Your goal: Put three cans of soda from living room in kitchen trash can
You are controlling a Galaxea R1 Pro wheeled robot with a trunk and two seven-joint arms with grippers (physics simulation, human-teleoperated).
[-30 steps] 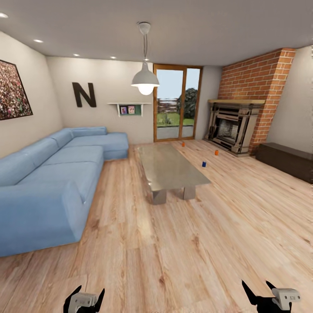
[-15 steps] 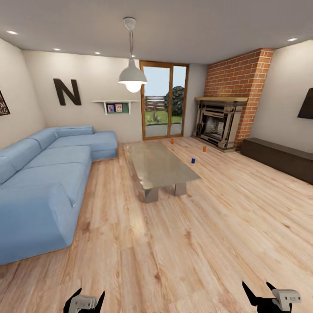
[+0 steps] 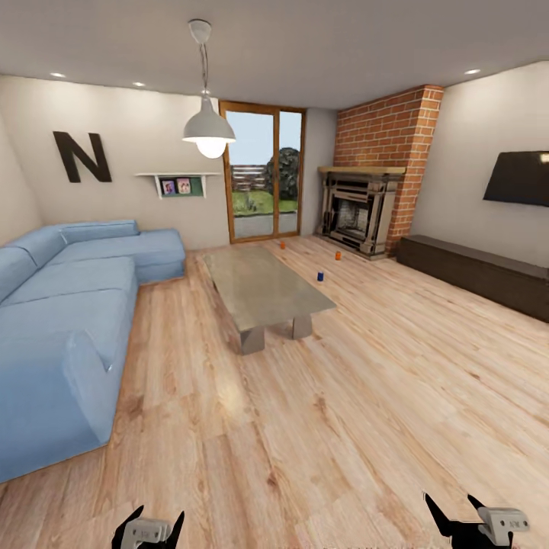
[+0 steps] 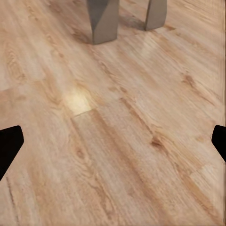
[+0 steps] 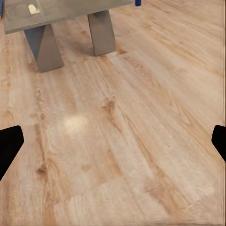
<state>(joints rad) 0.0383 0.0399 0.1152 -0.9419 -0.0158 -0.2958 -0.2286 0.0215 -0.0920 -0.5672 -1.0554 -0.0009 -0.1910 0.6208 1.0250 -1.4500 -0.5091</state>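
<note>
1. We record three small cylindrical soda cans on the grained wood floor (image 3: pixel 366 396) beyond the glass-topped low table (image 3: pixel 263 286): dark blue can (image 3: pixel 320 276), orange can (image 3: pixel 338 255), far orange can (image 3: pixel 281 245).
2. Left gripper (image 3: pixel 148 528) and right gripper (image 3: pixel 471 523): black fingers spread, holding nothing.
3. Blue corner sofa (image 3: pixel 69 305); brick fireplace (image 3: pixel 362 210).

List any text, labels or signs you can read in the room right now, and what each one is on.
"N": one large dark letter mounted on the back wall above the sofa.
Two small pictures on the wall shelf: too small to read.
Three soda cans on the floor beyond the low table: too small to read any label.
The TV screen is dark, with no text showing.
</note>
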